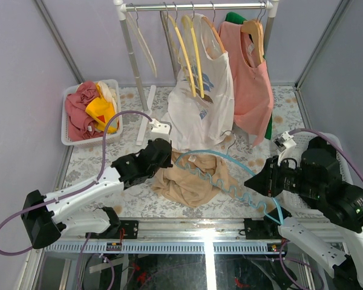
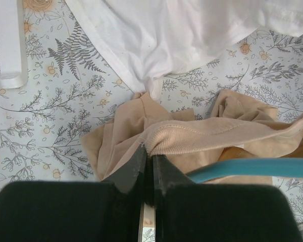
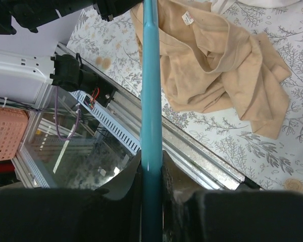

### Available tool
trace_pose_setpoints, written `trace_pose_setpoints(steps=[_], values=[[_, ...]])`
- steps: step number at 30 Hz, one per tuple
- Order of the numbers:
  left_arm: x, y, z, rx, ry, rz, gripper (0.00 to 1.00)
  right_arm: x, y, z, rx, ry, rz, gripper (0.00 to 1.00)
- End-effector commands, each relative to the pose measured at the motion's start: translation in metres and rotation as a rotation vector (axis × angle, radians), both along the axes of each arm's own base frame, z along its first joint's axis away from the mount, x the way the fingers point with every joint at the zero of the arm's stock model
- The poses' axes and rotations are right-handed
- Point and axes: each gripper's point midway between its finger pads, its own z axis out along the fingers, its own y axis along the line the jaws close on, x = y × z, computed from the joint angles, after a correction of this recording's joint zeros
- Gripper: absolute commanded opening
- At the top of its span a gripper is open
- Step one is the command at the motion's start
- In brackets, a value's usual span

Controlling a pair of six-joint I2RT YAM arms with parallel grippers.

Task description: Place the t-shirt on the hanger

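The tan t-shirt [image 1: 190, 181] lies crumpled on the floral table, its white neck label [image 3: 187, 18] facing up. My left gripper [image 1: 168, 156] is shut on the ribbed collar [image 2: 192, 133] of the t-shirt at its left edge; the fingertips [image 2: 141, 156] pinch the fabric. The light-blue hanger [image 1: 227, 158] arcs over the shirt's right side, its silver hook [image 1: 230, 140] pointing toward the rack. My right gripper [image 1: 254, 184] is shut on one arm of the hanger [image 3: 151, 75], which runs straight out between its jaws. The hanger's arm also shows in the left wrist view [image 2: 252, 169].
A clothes rack at the back holds a white printed shirt [image 1: 199, 103], a salmon-pink top [image 1: 251, 78] and yellow hangers [image 1: 190, 48]. Its white base foot [image 1: 151, 124] stands just behind the left gripper. A white basket [image 1: 68, 130] of clothes stands at the back left. The table's metal front rail [image 1: 199, 226] is close.
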Motion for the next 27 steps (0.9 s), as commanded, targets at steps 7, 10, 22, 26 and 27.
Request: trace_pose_setpoints(steps=[7,10,22,26,27], values=[[0.012,-0.001,0.023,-0.009,-0.052,0.026,0.0,0.021,0.022,-0.005,0.007,-0.062,0.092,0.0],[0.014,-0.005,0.025,0.0,-0.056,0.011,0.0,0.023,0.027,-0.009,0.007,-0.062,0.12,0.0],[0.021,-0.006,0.036,0.023,-0.086,0.007,0.0,0.052,0.042,0.003,0.006,-0.168,0.143,0.0],[0.02,-0.005,0.039,0.024,-0.089,0.009,0.0,0.056,0.04,-0.001,-0.019,-0.171,0.133,0.0],[0.02,-0.005,0.039,0.018,-0.092,0.008,0.0,0.057,0.038,-0.002,-0.034,-0.172,0.128,0.0]])
